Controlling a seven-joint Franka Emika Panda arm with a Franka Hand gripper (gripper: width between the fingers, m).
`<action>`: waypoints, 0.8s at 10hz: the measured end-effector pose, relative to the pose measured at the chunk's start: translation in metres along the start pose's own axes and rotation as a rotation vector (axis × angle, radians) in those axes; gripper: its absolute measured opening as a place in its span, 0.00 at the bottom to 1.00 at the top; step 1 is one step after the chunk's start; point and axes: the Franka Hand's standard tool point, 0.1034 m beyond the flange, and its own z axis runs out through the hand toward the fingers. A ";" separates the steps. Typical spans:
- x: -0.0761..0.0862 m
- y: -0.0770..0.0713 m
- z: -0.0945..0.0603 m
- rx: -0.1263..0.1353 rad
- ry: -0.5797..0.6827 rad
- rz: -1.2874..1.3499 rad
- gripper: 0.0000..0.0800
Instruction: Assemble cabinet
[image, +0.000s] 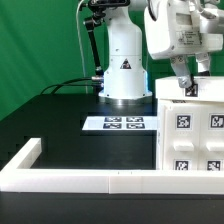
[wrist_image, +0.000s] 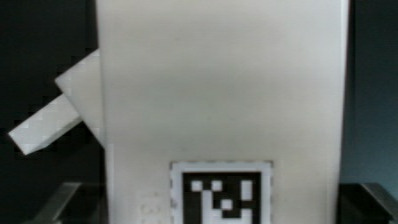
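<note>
The cabinet (image: 190, 125), a white matte plastic box whose faces carry small black-and-white square tags, stands at the exterior view's right edge, on the black table (image: 60, 125) just inside the long low white border rail (image: 90, 180) that runs along the near side. Its flat top lies at about the rail's two o'clock, and three or four tags show on the face turned to the camera. Straight above that top, at twelve o'clock from the box, hangs the white two-finger gripper (image: 187, 87), its dark fingertips reaching down to the top edge so that they seem to touch it or sit just over it; which of the two I cannot tell. In the wrist view a tall white panel (wrist_image: 214, 90) with one tag at its lower end fills the picture, its long axis running along the direction the fingers point, and the cabinet's corner and handle stick out from beneath it at about eight o'clock. The fingers themselves show there at the bottom left and right corners, closed on the panel between them. The coming move seems to turn on this vertical line-up: arm above, box directly below. At nine o'clock from the cabinet, its right end reaching the cabinet's edge in the view, lies the thin flat marker board (image: 115, 124), before the arm's white base (image: 122, 70)
</note>
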 end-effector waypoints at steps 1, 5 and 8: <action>0.000 0.000 0.001 -0.001 0.001 -0.004 0.70; -0.010 -0.002 -0.014 0.016 -0.026 -0.061 0.99; -0.019 -0.005 -0.024 0.038 -0.049 -0.057 1.00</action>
